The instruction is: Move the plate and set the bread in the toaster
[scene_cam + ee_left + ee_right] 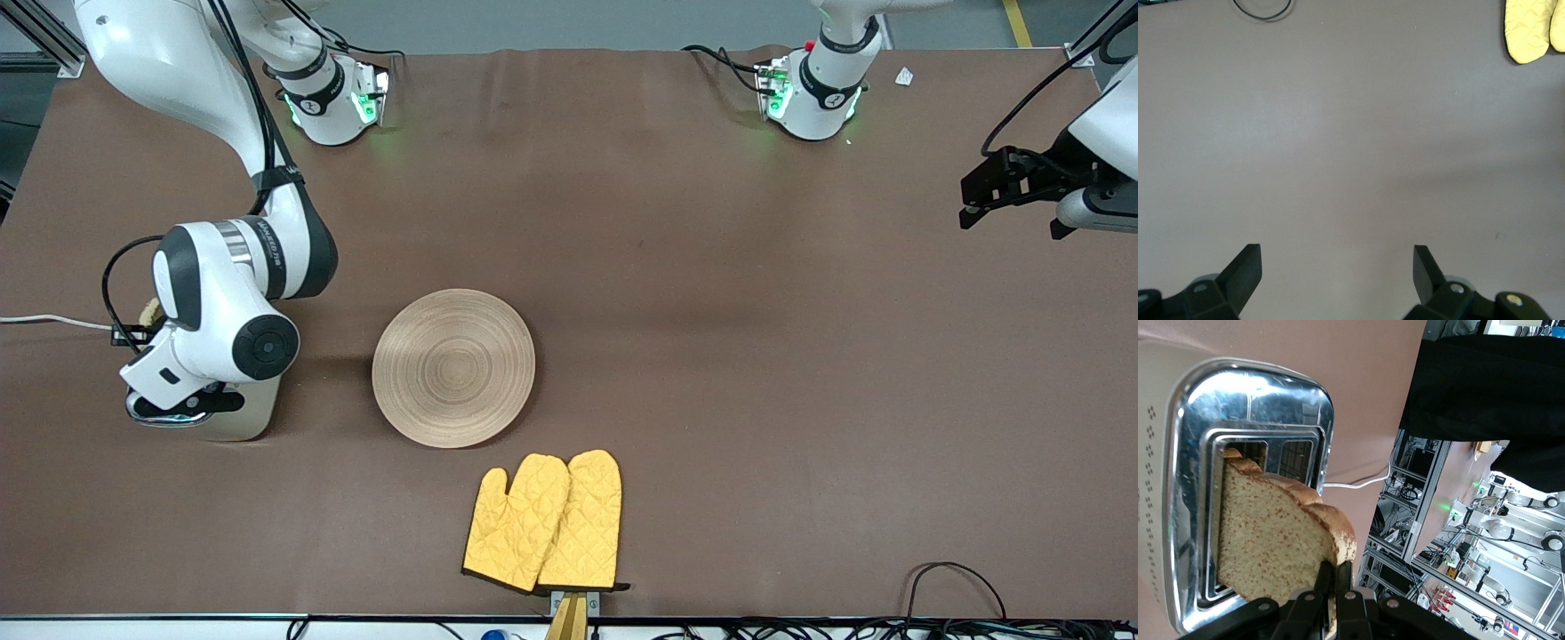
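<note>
In the right wrist view the right claw (1333,590) pinched the bread (1278,547) thin by its crust edge; the slice looked light, soft and crumbly, half inside the toaster (1178,440) slot. The plate (453,367) lay mid-frame on the bench (756,356); the left claw (1337,267) waited wide apart at upper right.

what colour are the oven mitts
Bright yellow, quilted oven mitts with dark cuffs, best seen in the front view.

High front camera over the table (711,356); wrist cameras close, left sharing the mitts (544,523).

Bread (1281,540) partly in toaster (1178,440) slot; plate (453,367) beside toaster
</note>
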`<state>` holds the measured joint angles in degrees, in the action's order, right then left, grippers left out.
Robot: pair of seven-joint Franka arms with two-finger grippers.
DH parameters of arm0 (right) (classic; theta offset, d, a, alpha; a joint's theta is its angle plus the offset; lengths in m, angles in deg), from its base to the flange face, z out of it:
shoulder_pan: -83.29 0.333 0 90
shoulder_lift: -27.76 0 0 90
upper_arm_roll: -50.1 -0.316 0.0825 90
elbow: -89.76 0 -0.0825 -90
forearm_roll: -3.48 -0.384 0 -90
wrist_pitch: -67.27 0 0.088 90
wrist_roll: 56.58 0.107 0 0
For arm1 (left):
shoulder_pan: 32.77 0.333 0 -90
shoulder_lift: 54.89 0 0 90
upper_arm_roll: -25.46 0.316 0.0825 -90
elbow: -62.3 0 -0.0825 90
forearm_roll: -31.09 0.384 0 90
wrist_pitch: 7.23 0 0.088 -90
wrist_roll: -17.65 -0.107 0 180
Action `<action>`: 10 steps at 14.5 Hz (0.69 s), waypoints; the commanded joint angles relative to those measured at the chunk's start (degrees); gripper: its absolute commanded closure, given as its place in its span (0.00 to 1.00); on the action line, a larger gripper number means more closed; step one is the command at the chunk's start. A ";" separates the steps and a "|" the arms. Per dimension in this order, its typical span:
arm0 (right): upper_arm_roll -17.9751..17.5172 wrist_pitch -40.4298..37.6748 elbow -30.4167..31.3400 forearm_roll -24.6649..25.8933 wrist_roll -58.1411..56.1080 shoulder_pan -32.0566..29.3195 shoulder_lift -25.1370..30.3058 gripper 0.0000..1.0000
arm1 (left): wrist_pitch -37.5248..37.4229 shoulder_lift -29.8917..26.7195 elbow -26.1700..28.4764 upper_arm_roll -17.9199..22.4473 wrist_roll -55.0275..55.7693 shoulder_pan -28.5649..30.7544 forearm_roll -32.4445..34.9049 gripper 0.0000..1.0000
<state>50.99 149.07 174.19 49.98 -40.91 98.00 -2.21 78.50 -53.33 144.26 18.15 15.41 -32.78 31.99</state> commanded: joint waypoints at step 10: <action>-1.33 -9.35 -16.90 -14.85 1.29 -0.48 -0.70 0.00 | 3.57 0.46 0.65 0.54 1.98 1.59 0.59 0.00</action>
<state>50.60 144.55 162.53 38.49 -39.17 97.92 -3.63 81.42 -53.03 144.75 18.44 17.75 -31.70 31.99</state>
